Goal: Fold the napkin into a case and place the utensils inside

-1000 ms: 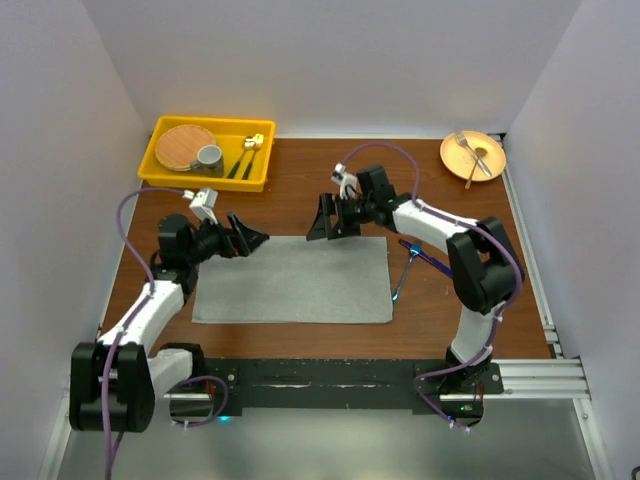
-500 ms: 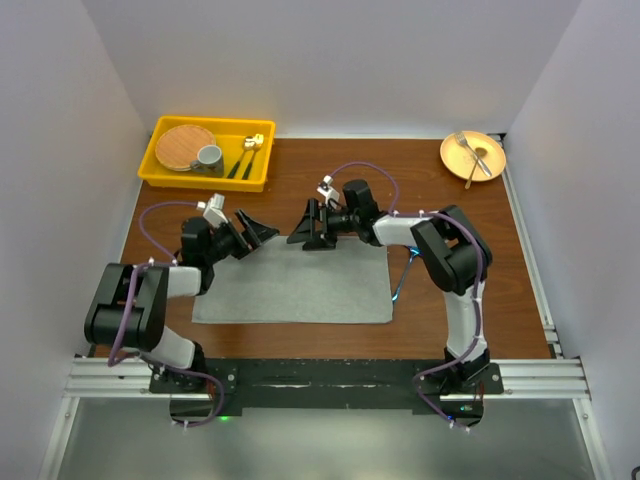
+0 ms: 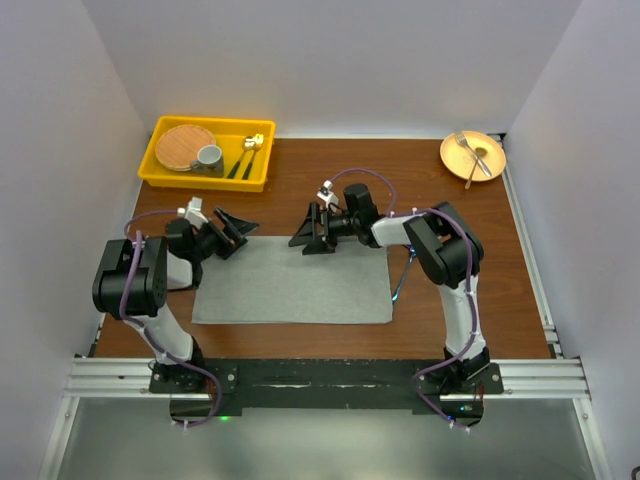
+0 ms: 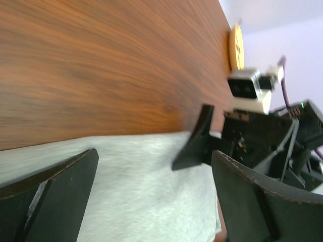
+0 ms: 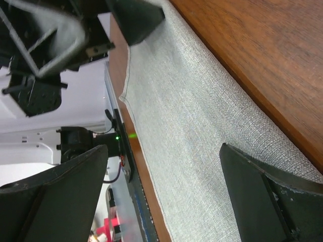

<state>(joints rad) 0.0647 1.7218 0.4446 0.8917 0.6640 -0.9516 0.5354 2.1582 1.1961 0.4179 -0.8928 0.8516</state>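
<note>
The grey napkin (image 3: 290, 282) lies flat and unfolded on the brown table. My left gripper (image 3: 232, 228) is open, low over its far left corner. My right gripper (image 3: 310, 232) is open too, low over the far edge near the middle, facing the left one. In the left wrist view the left gripper (image 4: 154, 156) has only napkin (image 4: 136, 191) between its fingers. The right gripper (image 5: 164, 148) likewise frames bare napkin (image 5: 202, 126). The blue-handled utensils (image 3: 401, 283) lie just off the napkin's right edge, partly hidden by the right arm.
A yellow tray (image 3: 205, 184) at the back left holds a wooden plate, a grey cup and gold-headed cutlery. An orange plate (image 3: 450, 160) with a silver fork sits at the back right. White walls close in three sides.
Both arms have drawn in and dropped low. The right gripper slid left along the napkin's far edge, and the left gripper shifted back and left toward the far left corner. Both stayed open.
</note>
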